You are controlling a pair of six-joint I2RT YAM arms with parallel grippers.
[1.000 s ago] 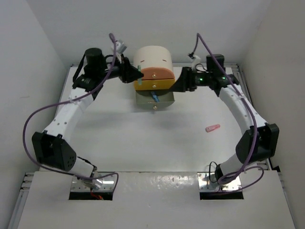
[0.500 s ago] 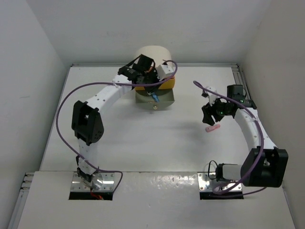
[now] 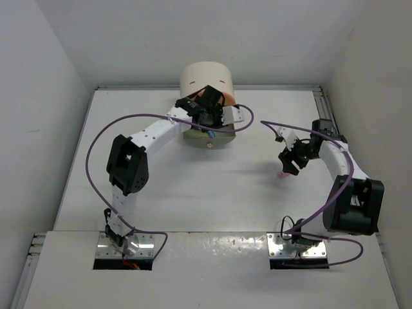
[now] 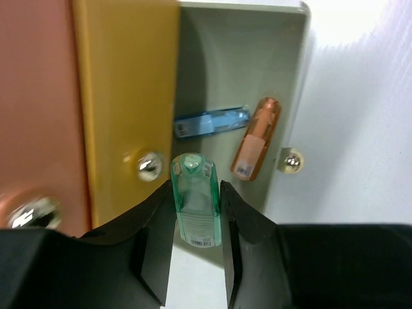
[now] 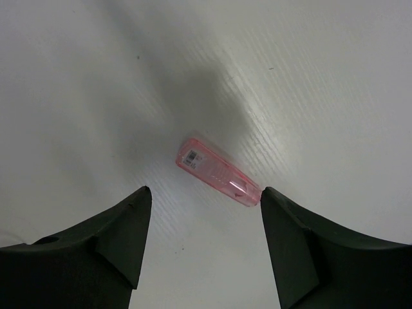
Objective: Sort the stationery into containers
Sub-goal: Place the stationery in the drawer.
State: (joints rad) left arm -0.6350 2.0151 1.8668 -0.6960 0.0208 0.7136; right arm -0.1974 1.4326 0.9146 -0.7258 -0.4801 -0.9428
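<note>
Cream arch-topped cabinet (image 3: 205,76) with its lowest drawer open, four capsule pieces in view.
Pale grey-cream drawer (image 4: 257,51) is pulled out and holds a blue translucent piece (image 4: 212,122) lying crosswise, with an orange capsule piece (image 4: 256,138) just beside it. Orange-yellow drawer front (image 4: 125,77) and peach drawer front (image 4: 35,96) sit above. Green translucent capsule-shaped piece (image 4: 195,199) is pinched in the left gripper (image 4: 196,193) by the yellow front. Pink translucent capsule piece (image 5: 217,172), labelled at one end, lies flat, well apart from the cabinet.

L pincer (image 3: 207,122) over open drawer (image 3: 220,139); R pincer (image 3: 286,165) above pink capsule (image 3: 281,174).
</note>
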